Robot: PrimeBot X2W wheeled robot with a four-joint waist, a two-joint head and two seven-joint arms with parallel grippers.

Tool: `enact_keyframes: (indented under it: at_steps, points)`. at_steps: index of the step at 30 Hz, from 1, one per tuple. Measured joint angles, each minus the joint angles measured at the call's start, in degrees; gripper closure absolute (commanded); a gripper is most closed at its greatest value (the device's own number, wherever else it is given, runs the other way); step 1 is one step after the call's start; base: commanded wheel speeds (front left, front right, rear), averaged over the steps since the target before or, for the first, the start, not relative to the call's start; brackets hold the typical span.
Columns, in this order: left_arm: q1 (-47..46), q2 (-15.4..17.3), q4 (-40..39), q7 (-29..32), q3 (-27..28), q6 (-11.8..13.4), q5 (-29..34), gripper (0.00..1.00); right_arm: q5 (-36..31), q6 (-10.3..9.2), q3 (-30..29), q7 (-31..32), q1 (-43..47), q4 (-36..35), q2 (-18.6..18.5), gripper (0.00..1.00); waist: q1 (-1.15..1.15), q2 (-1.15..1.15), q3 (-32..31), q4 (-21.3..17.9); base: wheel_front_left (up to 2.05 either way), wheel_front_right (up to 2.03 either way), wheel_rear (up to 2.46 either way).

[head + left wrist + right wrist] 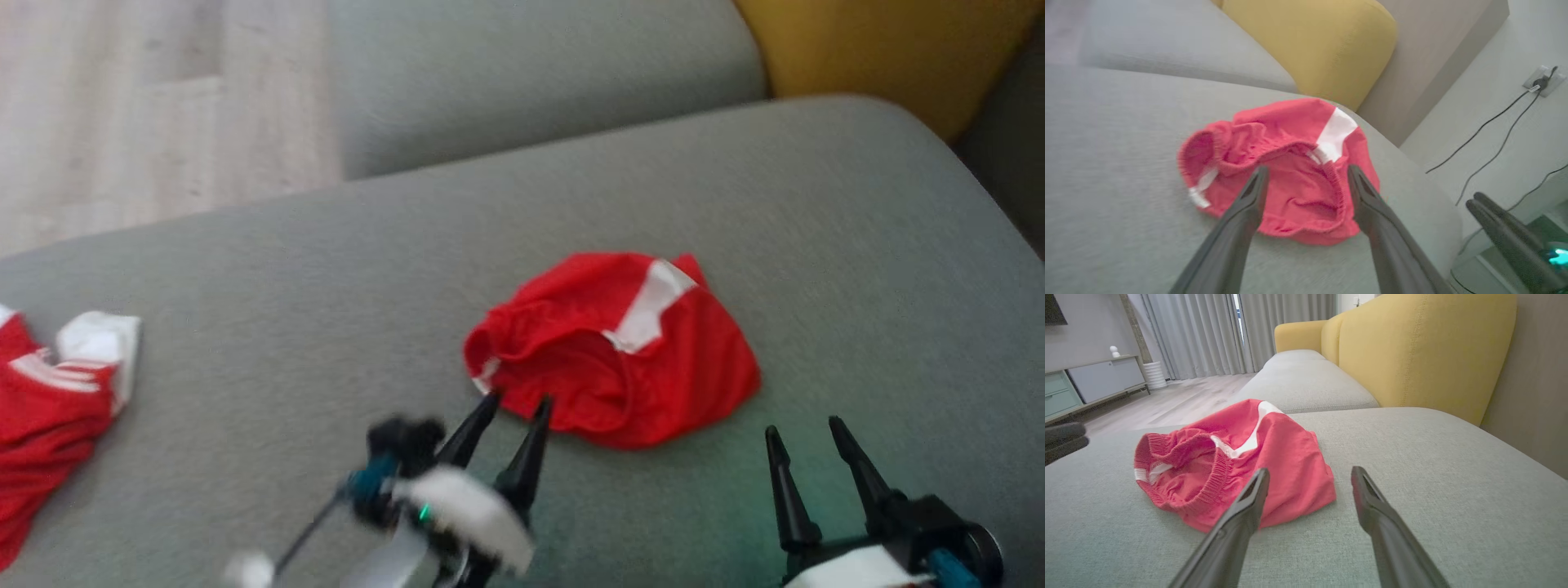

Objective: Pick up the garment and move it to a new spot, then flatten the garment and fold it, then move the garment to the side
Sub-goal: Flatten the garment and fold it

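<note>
On cushion (326, 269): shorts (620, 351) | second garment (49, 400) far left | left hand (519, 400), right hand (802, 426) spread, empty

A grey sofa seat (816, 204) carries a crumpled red garment with white stripes (41, 408) at its left edge. Yellow back cushions (1412, 347) stand behind; grey curtains (1200, 330) hang beyond the wooden floor (122, 122).

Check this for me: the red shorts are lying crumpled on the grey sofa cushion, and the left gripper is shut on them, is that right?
Not quite. The red shorts do lie crumpled on the grey sofa cushion, but the left gripper is open, not shut on them. The left wrist view shows its jaws standing wide apart at the near edge of the shorts, gripping nothing.
</note>
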Motion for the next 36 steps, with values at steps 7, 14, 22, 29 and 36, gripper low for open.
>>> enact_keyframes:
  at_steps: [7,14,22,29,36]
  points:
    - [-15.2,-0.4,1.5,9.9,-9.7,2.7,-17.4,0.0,-0.4,0.0,1.6,0.0,-4.5,-0.1,0.0,0.0,0.01,0.0,5.9,-5.2,0.0,0.0,0.0]
    - [-21.8,-0.4,7.3,11.1,-14.2,6.7,-23.3,0.0,0.5,0.0,2.6,0.0,-7.5,-0.1,0.0,0.0,0.0,0.0,10.0,-9.1,0.0,0.0,0.0]
    - [-25.5,-0.4,11.8,7.0,-18.0,7.6,-25.9,0.82,1.0,0.0,2.6,0.0,-7.7,-0.1,0.0,0.0,-0.01,0.0,11.9,-10.6,0.0,0.0,0.0]
    - [-27.5,-0.4,12.4,6.4,-21.7,4.5,-29.1,1.0,1.0,0.0,2.6,0.0,-8.7,0.3,0.0,0.0,-0.01,0.0,10.9,-10.7,0.0,0.0,0.0]
    - [-34.8,-0.4,9.4,7.0,-24.2,1.6,-30.3,1.0,1.4,0.0,2.3,0.0,-8.8,0.4,-0.1,0.0,-0.01,0.0,8.3,-11.2,0.0,0.0,0.0]
